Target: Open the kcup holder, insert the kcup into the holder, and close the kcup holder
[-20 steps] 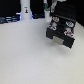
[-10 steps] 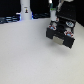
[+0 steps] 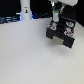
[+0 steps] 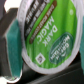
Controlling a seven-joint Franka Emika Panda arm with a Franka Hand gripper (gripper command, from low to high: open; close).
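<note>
Hovering over the kcup holder (image 3: 61, 34) in the exterior view: gripper (image 3: 56, 21) sits directly above the open drawer's slot rows, black box just below it, white bottle-shaped object (image 3: 24, 10) well apart toward the exterior view's left. Too blurred to read the jaws there. Wrist view: kcup (image 4: 46, 36) fills the frame, green lid facing the camera, clamped against a teal finger pad (image 4: 12, 50). Pod's axis looks roughly vertical, but I'd judge the next move a sideways shift to the exterior view's right, toward a free slot.

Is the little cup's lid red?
No, the kcup has a bright green lid with white writing, seen close up between the hand's fingers.
</note>
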